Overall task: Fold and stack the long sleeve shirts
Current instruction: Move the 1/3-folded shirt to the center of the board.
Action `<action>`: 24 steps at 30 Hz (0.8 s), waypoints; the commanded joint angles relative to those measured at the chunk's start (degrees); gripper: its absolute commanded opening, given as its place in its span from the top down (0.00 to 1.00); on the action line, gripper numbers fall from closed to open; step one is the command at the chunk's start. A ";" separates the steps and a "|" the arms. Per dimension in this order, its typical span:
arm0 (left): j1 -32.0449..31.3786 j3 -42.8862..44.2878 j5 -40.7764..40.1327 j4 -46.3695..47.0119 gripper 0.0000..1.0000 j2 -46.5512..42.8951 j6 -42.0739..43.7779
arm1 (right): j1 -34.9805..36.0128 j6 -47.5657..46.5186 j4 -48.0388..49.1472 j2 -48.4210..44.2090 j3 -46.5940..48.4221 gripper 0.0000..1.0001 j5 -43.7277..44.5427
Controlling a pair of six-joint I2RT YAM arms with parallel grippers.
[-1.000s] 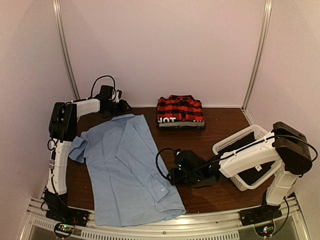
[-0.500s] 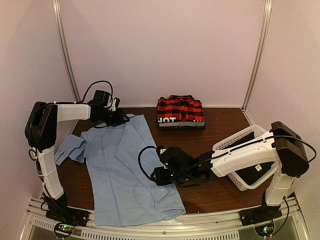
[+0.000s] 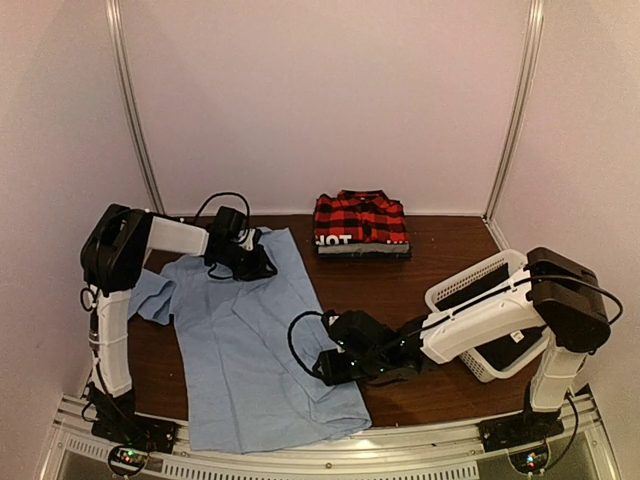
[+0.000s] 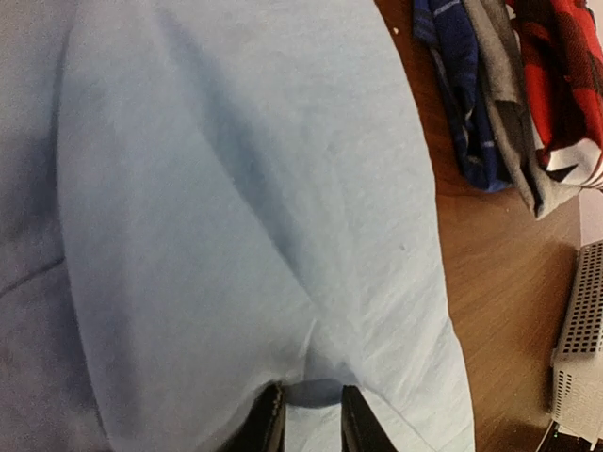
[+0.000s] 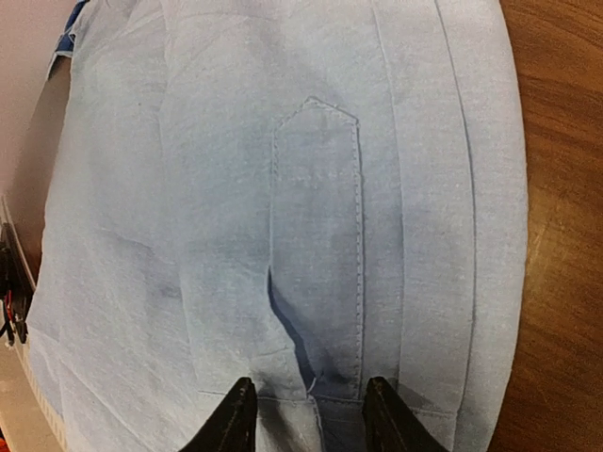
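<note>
Light blue shirt [image 3: 250,350]: I saw it spread flat, 8 o'clock on the table [image 3: 420,270]. Plaid shirt [image 3: 360,218]: folded, 12 o'clock. Left gripper [image 4: 311,419]: at the blue shirt's 12 o'clock edge, jaws narrow; I couldn't tell if clamped. Right gripper [image 5: 303,414]: 3 o'clock edge, jaws apart, straddling the cuff [image 5: 316,245]. Basket [image 3: 470,280]: 4 o'clock.

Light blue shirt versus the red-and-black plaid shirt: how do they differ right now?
The plain light blue cloth shirt lies spread open; the red-and-black plaid cloth shirt is folded into a compact rectangle. The blue shirt covers the near left of the table; the plaid shirt tops a pile of folded clothes at the far edge. Both are soft shirts.
</note>
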 commanded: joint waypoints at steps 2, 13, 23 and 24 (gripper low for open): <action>0.52 10.19 -2.58 -3.57 0.78 8.59 0.69 | -3.44 -0.45 1.12 1.05 -2.57 0.60 -0.96; 1.58 27.79 -3.24 -11.17 0.78 16.40 1.90 | -8.44 -6.53 -1.40 1.90 -0.31 0.59 -1.63; 2.56 22.38 -10.59 -16.56 0.69 -0.73 4.89 | -8.38 -11.12 -4.60 -7.60 1.85 0.53 1.55; 2.82 20.27 -12.00 -17.09 0.68 -3.13 4.99 | -8.41 -11.46 -4.49 -8.67 1.87 0.53 1.56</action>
